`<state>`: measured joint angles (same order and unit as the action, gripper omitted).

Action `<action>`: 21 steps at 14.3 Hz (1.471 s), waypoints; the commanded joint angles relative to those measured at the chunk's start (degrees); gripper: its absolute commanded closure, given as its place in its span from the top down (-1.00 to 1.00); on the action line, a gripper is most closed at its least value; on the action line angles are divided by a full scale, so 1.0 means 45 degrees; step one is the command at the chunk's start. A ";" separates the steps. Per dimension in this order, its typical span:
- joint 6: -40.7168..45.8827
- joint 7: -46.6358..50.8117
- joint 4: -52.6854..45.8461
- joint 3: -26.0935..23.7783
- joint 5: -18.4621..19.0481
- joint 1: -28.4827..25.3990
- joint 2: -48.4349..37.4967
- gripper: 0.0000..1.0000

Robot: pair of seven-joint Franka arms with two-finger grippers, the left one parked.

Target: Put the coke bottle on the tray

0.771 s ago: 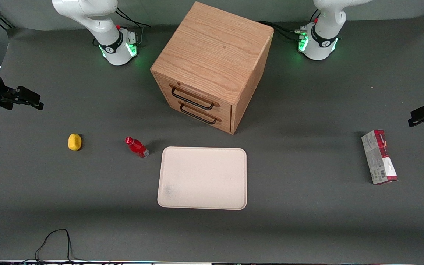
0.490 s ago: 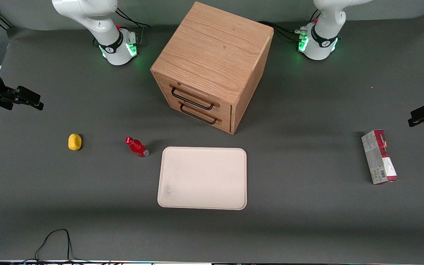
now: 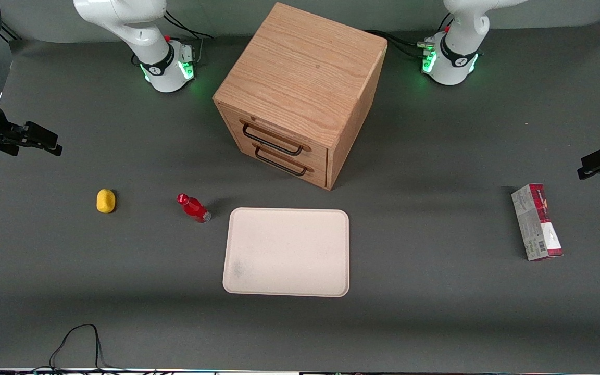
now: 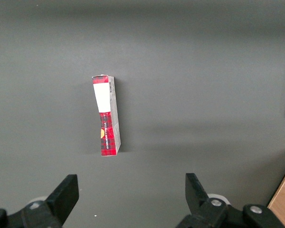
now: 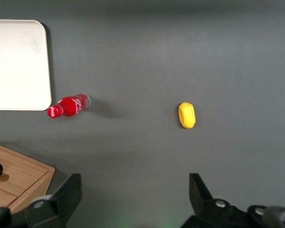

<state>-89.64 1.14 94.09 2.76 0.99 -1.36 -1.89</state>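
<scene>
Small red plastic coke bottle (image 3: 193, 208) lies on the dark grey table (image 3: 435, 291), long axis diagonal, just beside the cream-white rectangular tray (image 3: 286, 252). Right gripper (image 5: 133, 202) hangs well apart toward the working arm's end, jaws wide open, empty.

The working right arm is seen rising from its white base (image 3: 167, 67) at the edge of the counter farthest from the front camera, its upper links leaving the front view overhead. Its end effector (image 3: 37, 139) is held high above the counter at the working arm's end, clear of everything. In the right wrist view the end effector (image 5: 133, 197) is pointed downward, its two dark fingers (image 5: 69, 192) spread wide apart with nothing between them.
</scene>
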 commanded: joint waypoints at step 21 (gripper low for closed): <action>-0.0783 0.1956 -0.1360 0.0032 -0.0705 -0.3506 0.2293 1.00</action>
<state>-93.41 9.72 89.65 2.43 -0.07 -17.29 7.00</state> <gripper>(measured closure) 0.000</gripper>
